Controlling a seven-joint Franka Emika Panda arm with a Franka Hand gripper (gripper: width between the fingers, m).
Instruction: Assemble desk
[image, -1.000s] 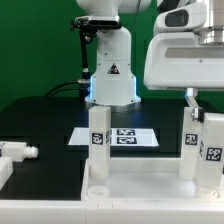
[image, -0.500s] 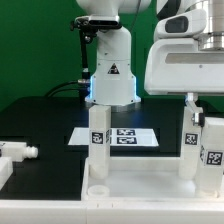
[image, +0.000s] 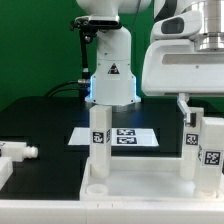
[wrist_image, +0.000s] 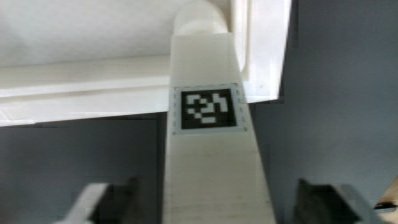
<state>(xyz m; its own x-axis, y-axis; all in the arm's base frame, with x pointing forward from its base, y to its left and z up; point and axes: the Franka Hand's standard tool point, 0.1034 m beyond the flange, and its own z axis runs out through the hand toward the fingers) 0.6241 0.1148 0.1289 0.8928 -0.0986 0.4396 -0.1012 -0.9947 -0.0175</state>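
The desk's white tabletop (image: 135, 192) lies flat at the front. A tagged white leg (image: 98, 140) stands at its left corner. Two more tagged legs stand close together at the right, one (image: 190, 150) nearer the middle and one (image: 213, 152) at the edge. My gripper (image: 190, 110) hangs over the top of the nearer right leg. In the wrist view that leg (wrist_image: 212, 150) runs up between my fingers (wrist_image: 98, 205) with dark gaps on both sides, so the gripper (wrist_image: 215, 208) is open around it. The tabletop's rim (wrist_image: 89, 90) shows beyond.
A loose white leg (image: 17, 151) lies on the black table at the exterior view's left, with another white part (image: 5, 172) in front of it. The marker board (image: 128, 137) lies behind the tabletop. The arm's base (image: 110, 75) stands at the back.
My gripper and hand have shifted slightly down over the right leg. The legs and the tabletop have shifted slightly.
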